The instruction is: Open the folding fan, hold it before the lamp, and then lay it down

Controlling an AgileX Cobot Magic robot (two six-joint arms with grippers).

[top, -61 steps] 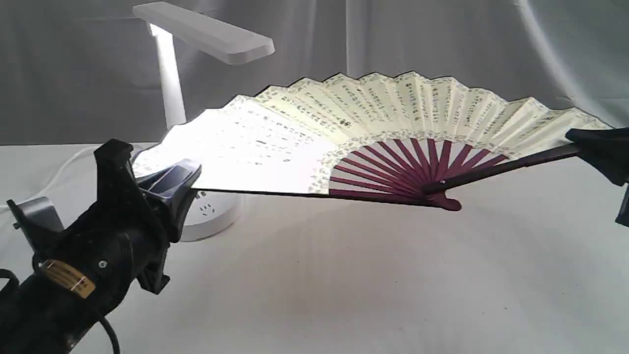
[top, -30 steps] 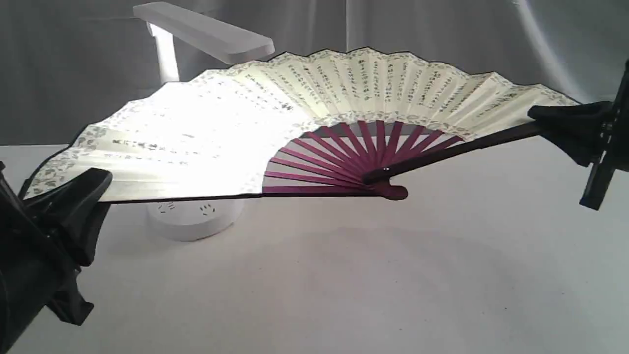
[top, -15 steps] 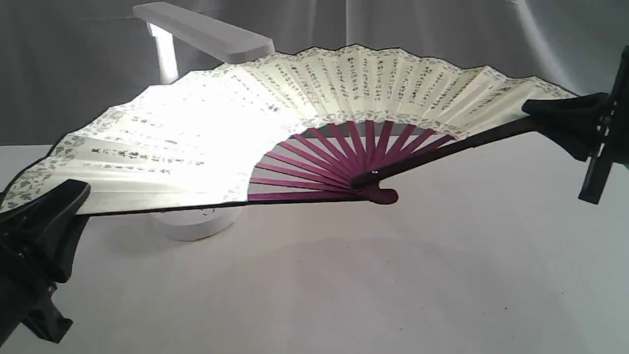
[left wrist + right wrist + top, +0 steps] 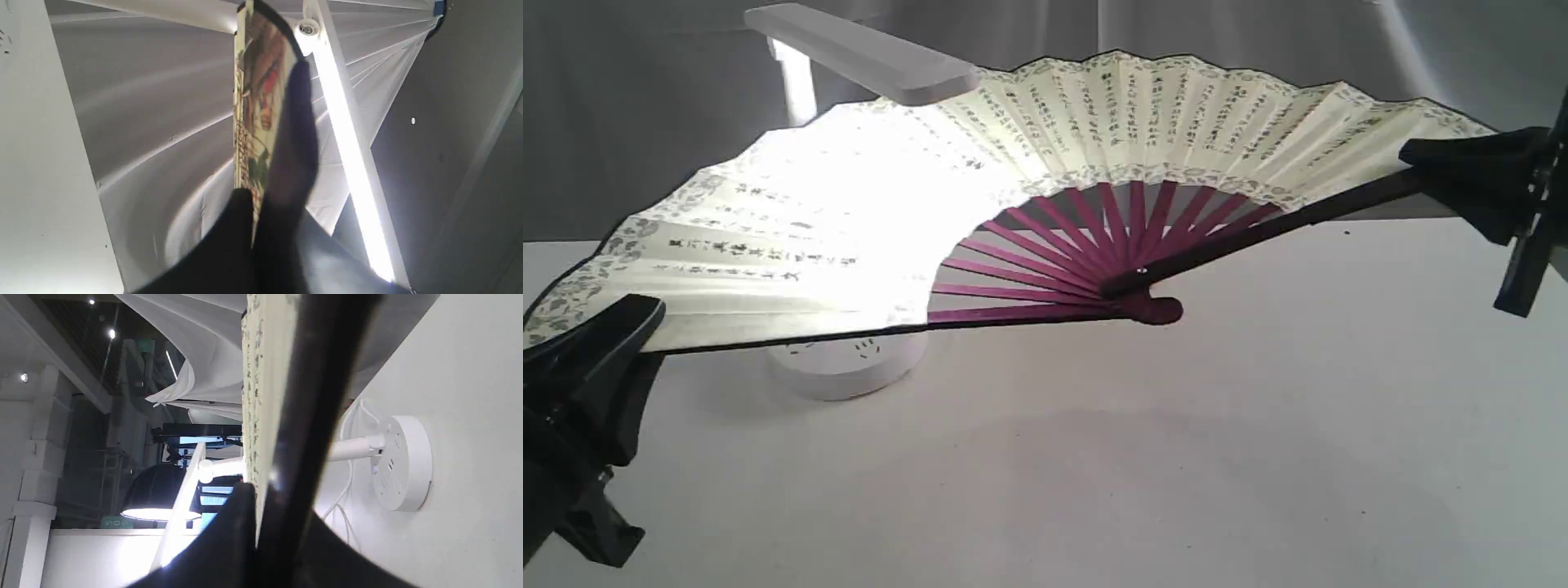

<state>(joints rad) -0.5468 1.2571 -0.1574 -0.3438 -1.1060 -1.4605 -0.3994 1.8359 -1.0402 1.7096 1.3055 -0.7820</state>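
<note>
The folding fan is spread wide and held above the table in front of the lamp. Its cream leaf glows bright on the left, under the lit lamp head. The maroon ribs meet at the pivot. My left gripper is shut on the left guard's tip. My right gripper is shut on the dark right guard. The left wrist view shows the fan edge-on between the fingers, beside the lit lamp head. In the right wrist view the fan is pinched too, with the lamp base beyond.
The lamp's round base stands on the white table under the fan's left half. A grey cloth backdrop hangs behind. The lamp's white cord trails beside the base.
Both grippers have carried the open fan leftward and raised its far edge, tilting it more upright. The lower part of the lamp post is now hidden behind the leaf.
</note>
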